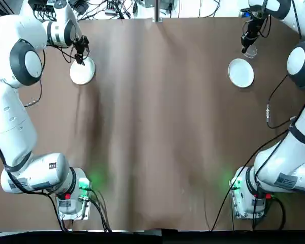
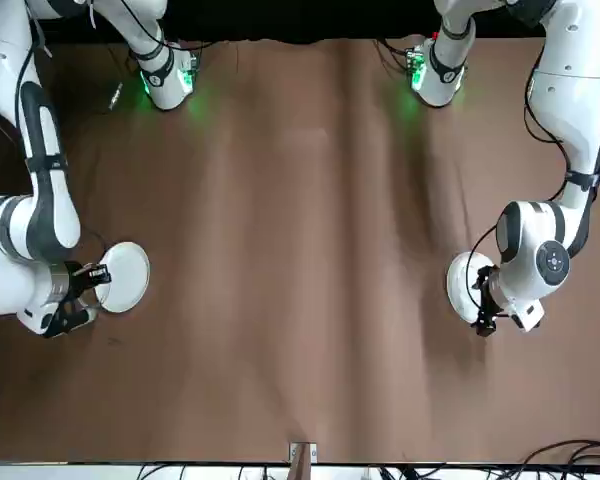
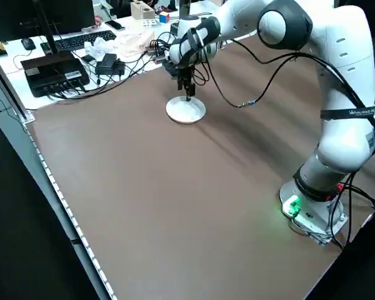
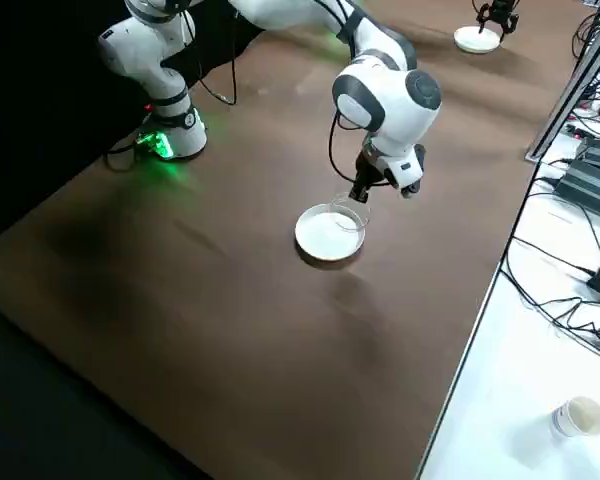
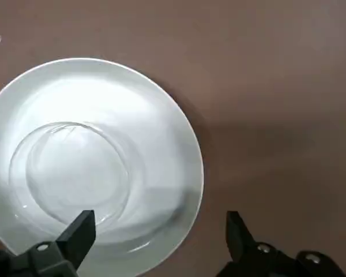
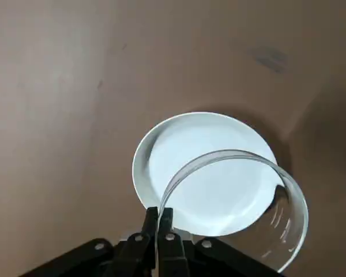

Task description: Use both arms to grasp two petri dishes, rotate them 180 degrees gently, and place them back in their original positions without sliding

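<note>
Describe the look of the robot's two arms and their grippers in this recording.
Both arms are glossy white with rounded segments, dark grey joint bands and white round joint caps. Black cables run along them, dark straps wrap the links, and the bases glow green beside a small red part. The left gripper and right gripper are black, with slim angular fingers and silvery screws.

Surface: covered in brown sheeting (image 1: 162, 127), with creases running along it. Adjoining white desk (image 3: 31, 61): black monitor (image 3: 40, 15), keyboard (image 3: 85, 41), mouse (image 3: 28, 44) and tangled cables (image 3: 112, 74). White cup (image 4: 580, 417) stands at the right side.
</note>
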